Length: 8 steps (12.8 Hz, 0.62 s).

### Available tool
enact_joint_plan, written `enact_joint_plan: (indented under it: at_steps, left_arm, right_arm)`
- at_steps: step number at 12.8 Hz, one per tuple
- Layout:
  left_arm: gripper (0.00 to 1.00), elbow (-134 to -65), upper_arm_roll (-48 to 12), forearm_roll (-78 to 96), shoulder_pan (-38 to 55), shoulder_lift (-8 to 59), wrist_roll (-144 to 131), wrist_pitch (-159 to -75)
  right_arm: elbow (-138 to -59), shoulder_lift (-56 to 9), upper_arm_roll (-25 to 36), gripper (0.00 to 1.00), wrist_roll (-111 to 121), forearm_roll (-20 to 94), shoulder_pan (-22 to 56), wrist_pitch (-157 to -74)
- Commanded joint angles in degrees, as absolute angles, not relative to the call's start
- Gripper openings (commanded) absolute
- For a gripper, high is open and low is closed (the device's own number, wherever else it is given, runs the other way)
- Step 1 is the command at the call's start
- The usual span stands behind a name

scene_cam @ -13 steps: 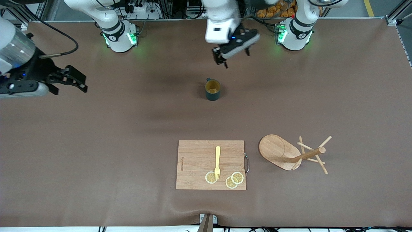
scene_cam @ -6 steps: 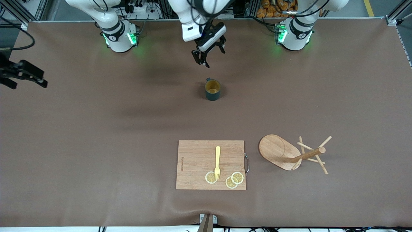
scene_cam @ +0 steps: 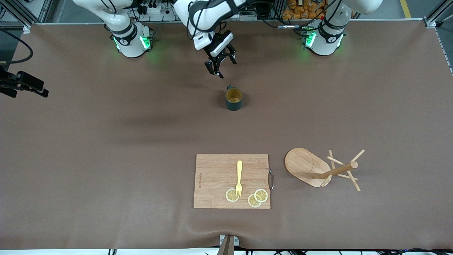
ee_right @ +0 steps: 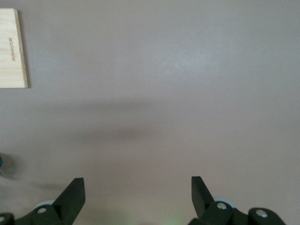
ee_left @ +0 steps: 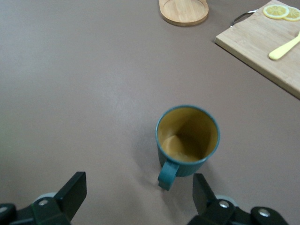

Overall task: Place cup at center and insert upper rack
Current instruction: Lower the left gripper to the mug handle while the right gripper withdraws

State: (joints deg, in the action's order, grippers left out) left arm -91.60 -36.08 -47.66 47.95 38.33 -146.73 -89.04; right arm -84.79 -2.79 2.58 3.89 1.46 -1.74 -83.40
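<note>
1. The upper rack [scene_cam: 320, 169] is standing upright beside the cutting board [scene_cam: 231, 180], nearest the camera; probably light and stiff, best gripped by its post.
2. The cup [scene_cam: 234, 98] is standing upright mid-table; rigid, likely slippery, so its rim or handle suits best.
3. The left gripper [scene_cam: 220, 66] is hovering open-jawed over the table just beside the cup.
4. The right gripper [scene_cam: 24, 85] is waiting, jaws spread, at its table end.

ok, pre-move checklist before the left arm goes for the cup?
1. Cup upright on the table, nothing in it: ok.
2. Left gripper open, holding nothing: ok.
3. Left gripper lined up with the cup: not ok; it is over the table between the cup and the robot bases, and the handle points toward it.
4. Right gripper open, parked over the right arm's end of the table: ok.
5. Upper rack upright: ok; it stands on its base beside the cutting board.
</note>
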Motion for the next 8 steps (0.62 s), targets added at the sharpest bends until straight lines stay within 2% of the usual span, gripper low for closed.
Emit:
enact_joint_plan:
  at_steps: [1,5,8]
  left_arm:
    - [1.0,-90.0,-35.16,-52.63,50.79,41.82,-147.74,-88.51]
    - [1.0,-90.09,-25.06,-53.0,60.98,43.41,-147.48,-88.51]
    - [1.0,-90.09,-24.52,-55.63,61.87,45.87,-147.48,-88.51]
  right_arm:
    - [-88.94,-0.44,1.41,1.0,6.33,1.05,-4.13,-84.37]
    - [-90.53,-0.61,1.32,1.0,6.33,1.05,-4.92,-87.1]
    - [-93.07,-0.7,1.41,1.0,6.33,1.14,-4.92,-90.34]
